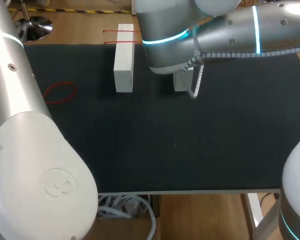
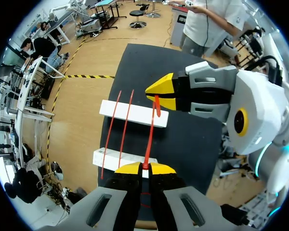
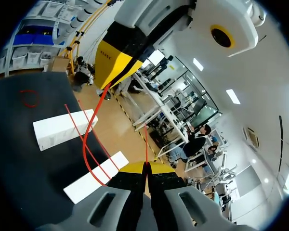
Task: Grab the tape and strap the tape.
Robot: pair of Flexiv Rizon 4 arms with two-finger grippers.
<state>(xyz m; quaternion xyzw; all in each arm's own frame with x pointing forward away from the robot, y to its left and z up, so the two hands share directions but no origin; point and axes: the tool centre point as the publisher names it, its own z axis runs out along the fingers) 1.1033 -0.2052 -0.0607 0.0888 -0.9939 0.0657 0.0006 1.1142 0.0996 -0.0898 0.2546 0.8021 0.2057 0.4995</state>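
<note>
- Bench [image 1: 190, 145]: dark top with a pale front edge; it carries every item below.
- Left block [image 1: 124, 60]: white and long, lying flat toward the far side of the bench. It is the reference for all positions listed.
- Right block [image 1: 181, 80]: white, lying parallel to the left block with a gap between them. In the head view the right arm [image 1: 230, 30] hides most of it.
- Strung tapes [image 2: 111, 132]: two thin red strands, side by side. They cross the far end of the left block and run on over the right block.
- Tape [image 2: 149, 139]: a third red strand, just beside the strung tapes, nearer the middle of the left block.
  - It runs from one gripper to the other, passing over the left block.
  - In the right wrist view it bows in a slack curve.
  - Whether it touches the left block cannot be told.
- Left gripper [image 2: 144, 167]: just outside the left block, on the side away from the right block. Its yellow tips are pressed together, pinching one end of the tape.
- Right gripper [image 3: 145, 166]: beyond the right block as seen from the left block. Its tips are pressed together, pinching the other end of the tape, and a short stub sticks out past them.
- Loop [image 1: 60, 92]: a red ring lying flat on the bench, well apart from the left block on the side away from the right block. Nothing touches it.
- Left arm [image 1: 25, 150]: large in the head view, nearer the bench's front edge than the left block.
</note>
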